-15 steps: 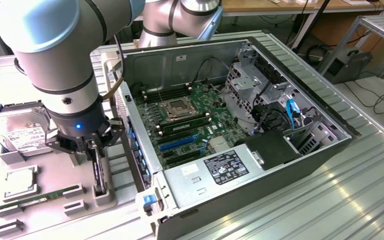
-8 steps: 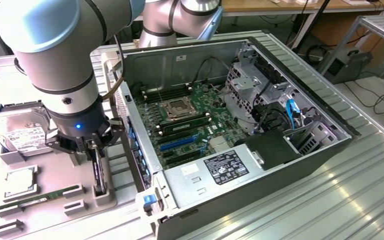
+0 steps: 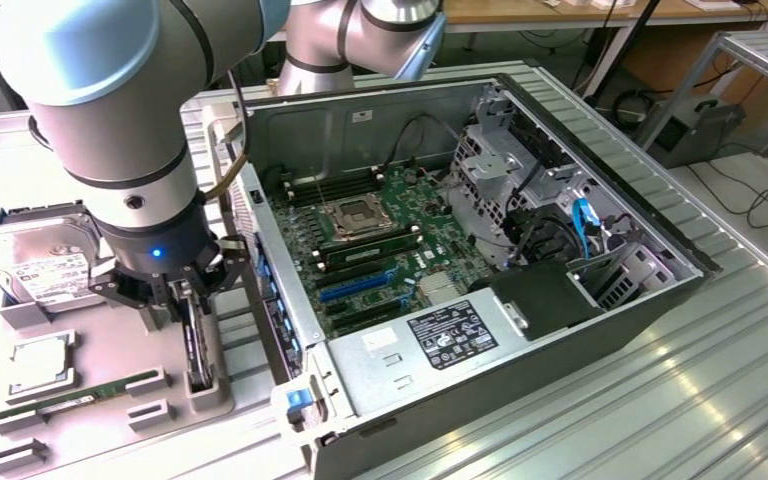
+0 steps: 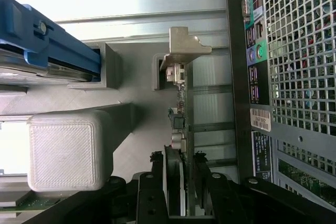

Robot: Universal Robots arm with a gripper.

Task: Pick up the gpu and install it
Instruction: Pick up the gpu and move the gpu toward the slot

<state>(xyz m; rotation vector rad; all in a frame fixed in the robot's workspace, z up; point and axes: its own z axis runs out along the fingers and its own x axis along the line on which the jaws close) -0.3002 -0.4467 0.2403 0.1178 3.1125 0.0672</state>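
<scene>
The gripper point(image 3: 196, 300) is open, its fingers astride the gpu point(image 3: 199, 350) and not clamped. The gpu stands on edge in the holder point(image 3: 220, 398) beside the case point(image 3: 518, 340). 0 of 2 steps look done.

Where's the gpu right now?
On the exterior view's left, the gpu stands on edge in the gray tray beside the case, directly under the gripper.

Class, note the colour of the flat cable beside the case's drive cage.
The cable is bright blue, clearest in the exterior view.
</scene>
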